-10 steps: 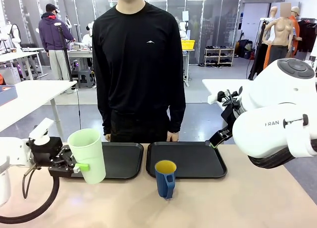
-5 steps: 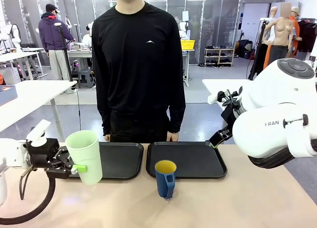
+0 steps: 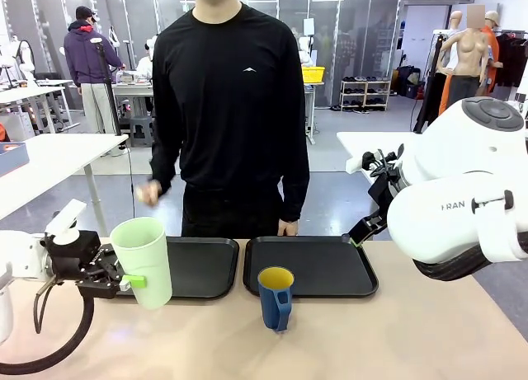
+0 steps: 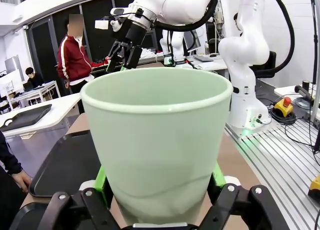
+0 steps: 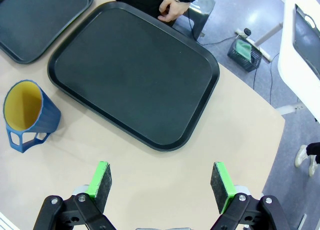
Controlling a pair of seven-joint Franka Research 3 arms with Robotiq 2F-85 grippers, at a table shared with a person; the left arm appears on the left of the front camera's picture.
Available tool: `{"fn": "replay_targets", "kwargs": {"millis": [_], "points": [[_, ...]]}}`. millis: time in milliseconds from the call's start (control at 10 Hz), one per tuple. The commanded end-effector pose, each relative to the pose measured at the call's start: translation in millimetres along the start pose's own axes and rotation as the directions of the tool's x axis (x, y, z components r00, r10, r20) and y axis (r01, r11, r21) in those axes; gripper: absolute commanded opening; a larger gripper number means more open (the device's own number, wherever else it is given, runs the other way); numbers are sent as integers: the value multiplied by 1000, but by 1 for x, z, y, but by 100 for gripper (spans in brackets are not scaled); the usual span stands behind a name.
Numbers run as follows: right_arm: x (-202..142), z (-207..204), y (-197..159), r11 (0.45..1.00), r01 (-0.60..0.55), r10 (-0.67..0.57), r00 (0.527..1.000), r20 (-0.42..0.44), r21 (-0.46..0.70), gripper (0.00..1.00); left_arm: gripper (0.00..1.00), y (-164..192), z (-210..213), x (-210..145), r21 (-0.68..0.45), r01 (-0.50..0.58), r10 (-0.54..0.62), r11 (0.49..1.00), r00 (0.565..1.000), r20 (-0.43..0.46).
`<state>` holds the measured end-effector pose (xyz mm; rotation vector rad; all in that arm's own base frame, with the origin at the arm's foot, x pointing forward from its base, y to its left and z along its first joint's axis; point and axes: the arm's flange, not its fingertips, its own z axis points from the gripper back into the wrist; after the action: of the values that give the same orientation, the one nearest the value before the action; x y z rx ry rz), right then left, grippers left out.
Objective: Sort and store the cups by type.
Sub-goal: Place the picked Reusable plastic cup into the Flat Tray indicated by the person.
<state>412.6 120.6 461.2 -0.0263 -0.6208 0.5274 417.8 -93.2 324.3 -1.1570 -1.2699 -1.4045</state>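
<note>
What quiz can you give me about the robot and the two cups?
1. True or false: the left gripper is shut on the green cup.
2. Fill in: the right gripper is ____, holding nothing.
3. Where does the blue mug stand? A: inside the green cup. B: on the table. C: in the right gripper.
Key: 1 true; 2 open; 3 B.

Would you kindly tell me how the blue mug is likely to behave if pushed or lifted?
The blue mug looks rigid and empty, so probably light. Upright on a base narrower than its rim, it might tip under a high push. Its open handle would likely stop it rolling far.
</note>
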Motion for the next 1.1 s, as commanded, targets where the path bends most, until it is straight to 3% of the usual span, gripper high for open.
{"fn": "replay_targets", "kwargs": {"millis": [0, 900, 1000], "points": [[0, -1, -1, 1000, 3, -3, 1000, -1, 2, 100, 30, 0, 0, 3, -6, -7, 7, 1000, 1000, 16], [0, -1, -1, 1000, 3, -3, 1000, -1, 2, 100, 30, 0, 0, 3, -6, -7, 7, 1000, 1000, 16], [0, -1, -1, 1000, 3, -3, 1000, -1, 2, 100, 85, 0, 0, 0, 0, 0, 0, 1000, 1000, 0]]}}
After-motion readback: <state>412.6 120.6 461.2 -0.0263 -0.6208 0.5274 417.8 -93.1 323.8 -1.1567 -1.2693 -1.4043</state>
